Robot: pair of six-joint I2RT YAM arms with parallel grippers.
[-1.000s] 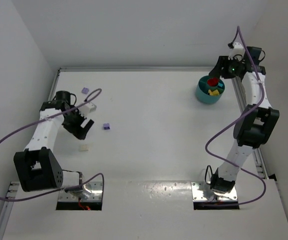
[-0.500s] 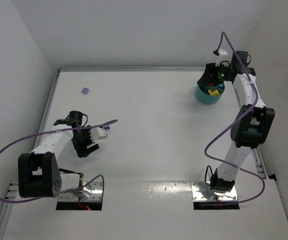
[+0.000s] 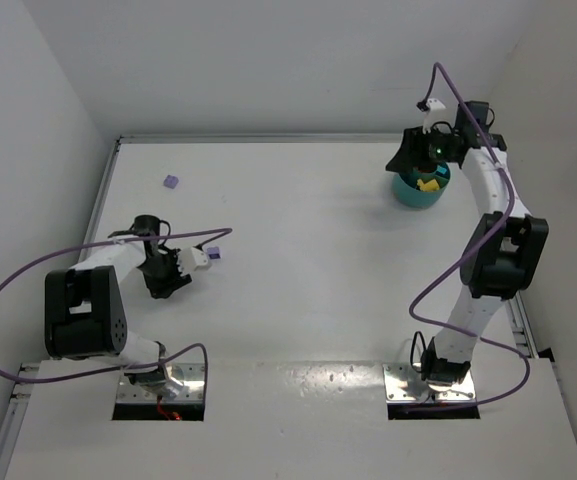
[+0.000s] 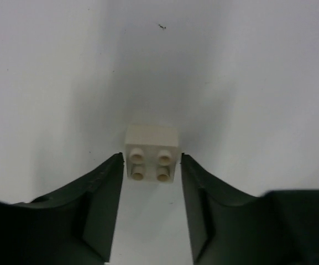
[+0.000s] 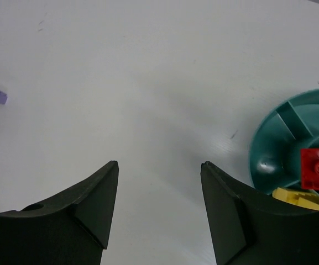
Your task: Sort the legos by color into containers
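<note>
Purple lego [image 3: 171, 181] far left on surface [image 3: 308, 220]. Cream lego [image 4: 151, 152] on surface between left pincer [image 4: 151, 161] jaws: narrow, hugging both sides, grip unclear. Second purple lego [image 3: 214, 254] just beside. Right pincer [image 5: 158, 165] wide, empty, beside teal dish [image 5: 264, 160]; red lego [image 5: 318, 168], yellow lego [image 5: 294, 196] inside.

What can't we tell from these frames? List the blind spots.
1. Top view: the cream brick is hidden beneath the left gripper; only the left wrist shows it.
2. Left wrist: whether the fingers touch the cream brick or just flank it; the gaps are too thin.
3. Right wrist: the teal dish is cut off by the right edge; most compartments are unseen.
4. Top view: the right gripper covers part of the dish; contents are too small to count.
</note>
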